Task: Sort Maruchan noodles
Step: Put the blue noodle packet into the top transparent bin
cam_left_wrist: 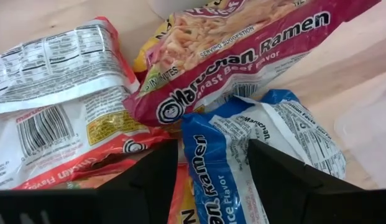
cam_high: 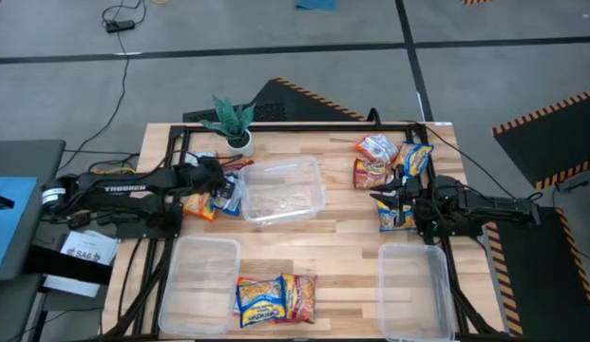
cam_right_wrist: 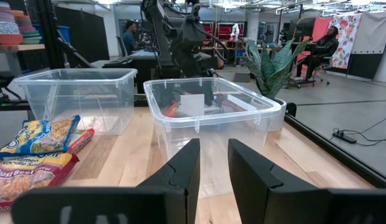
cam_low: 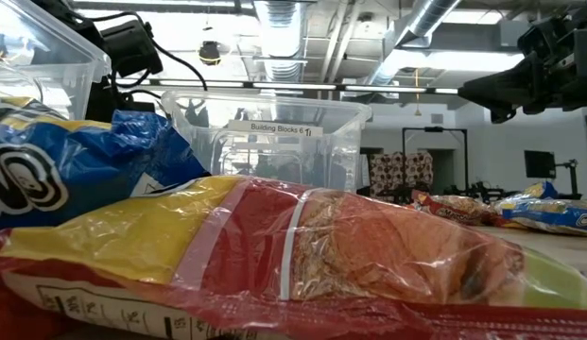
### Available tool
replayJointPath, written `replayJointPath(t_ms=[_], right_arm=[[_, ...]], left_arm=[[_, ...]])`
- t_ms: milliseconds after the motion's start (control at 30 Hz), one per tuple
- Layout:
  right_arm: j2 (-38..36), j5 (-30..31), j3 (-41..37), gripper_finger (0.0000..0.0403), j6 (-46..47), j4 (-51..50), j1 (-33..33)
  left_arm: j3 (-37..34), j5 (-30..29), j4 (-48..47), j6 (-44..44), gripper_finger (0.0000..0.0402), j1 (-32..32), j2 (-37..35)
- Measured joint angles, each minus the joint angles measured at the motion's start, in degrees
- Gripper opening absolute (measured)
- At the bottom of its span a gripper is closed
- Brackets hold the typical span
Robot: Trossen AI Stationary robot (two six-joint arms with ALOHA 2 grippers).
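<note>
Maruchan packets lie in three groups. By the table's left side, a blue packet [cam_left_wrist: 233, 134], a red beef packet [cam_left_wrist: 242, 56] and an orange-red packet [cam_left_wrist: 62, 112] overlap flat on the wood. My left gripper [cam_left_wrist: 212, 146] [cam_high: 218, 193] is open and low over this pile, one finger on each side of the blue packet's end. Several packets [cam_high: 375, 161] lie at the far right, and one [cam_high: 397, 218] is beside my right gripper [cam_high: 385, 197]. That gripper [cam_right_wrist: 213, 144] is raised, empty, its fingers a narrow gap apart. Three more packets [cam_high: 275, 299] lie at the near edge. My left gripper has the blue packet's end [cam_left_wrist: 208, 180] between its two fingers, coming at it from above at a slant. The packet lies flat on the table and on its neighbours. I cannot tell whether the fingers touch it.
A clear tub [cam_high: 283, 190] stands mid-table, holding no packets. Two more clear tubs sit at the near left [cam_high: 199, 275] and near right [cam_high: 416, 280]. A small potted plant [cam_high: 233, 122] stands at the far edge. Bare wood lies between the tubs.
</note>
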Motion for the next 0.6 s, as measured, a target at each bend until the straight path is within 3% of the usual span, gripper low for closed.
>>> replayJointPath(t_ms=[167,367,600], right_arm=[[0.0,0.0,0.01,0.0107,-0.01,0.0,0.0],[-0.01,0.0,0.02,0.0107,0.0,0.01,-0.02],[-0.01,0.0,0.02,0.0107,0.0,-0.01,-0.02]], left_arm=[[0.01,0.02,-0.01,1.47,0.0145,-0.02,0.18],[0.03,0.86,-0.58,6.87,0.0018,-0.02,-0.36],[1.62,0.71,-5.7,8.62,0.0001,-0.02,-7.42]])
